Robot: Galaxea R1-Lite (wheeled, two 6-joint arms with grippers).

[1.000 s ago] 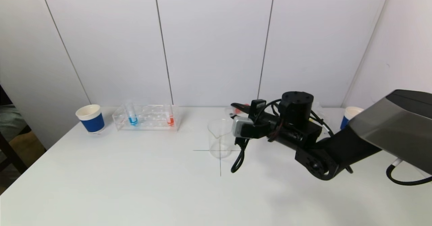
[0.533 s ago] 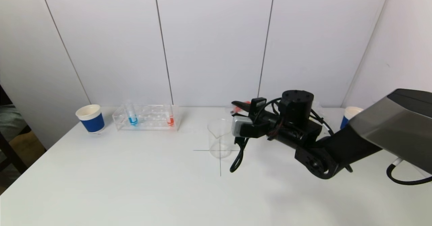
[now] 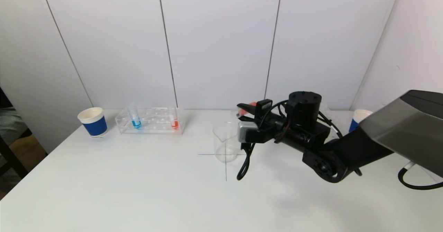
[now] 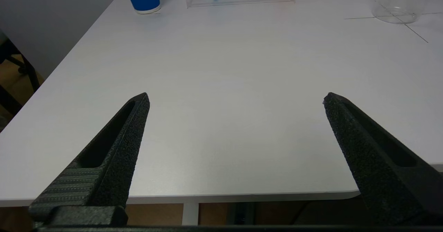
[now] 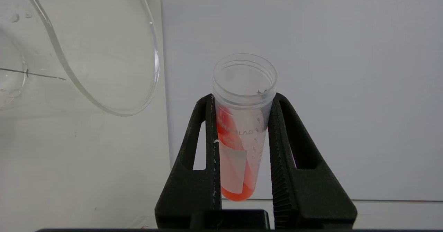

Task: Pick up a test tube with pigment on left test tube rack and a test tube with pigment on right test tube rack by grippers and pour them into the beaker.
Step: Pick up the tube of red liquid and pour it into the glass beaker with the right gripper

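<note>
We note a lab bench, white table (image 3: 138,190), clear test tube rack (image 3: 151,121) with pigment tubes, glass beaker (image 3: 225,142), plain panelled wall (image 3: 214,45)

White table (image 3: 138,190) with rack (image 3: 151,121), beaker (image 3: 225,142), cups (image 3: 92,121).

One clear beaker (image 3: 225,142) stood on the worktop (image 3: 138,190). Two blue paper cups were there, one at the left (image 3: 92,122) and one at the right (image 3: 358,118). One clear test tube rack (image 3: 151,121) was plainly visible. Three tubes with pigment showed: one blue (image 3: 135,118), one red (image 3: 174,120), both in that rack, and one red tube (image 5: 242,128) held apart.
</note>
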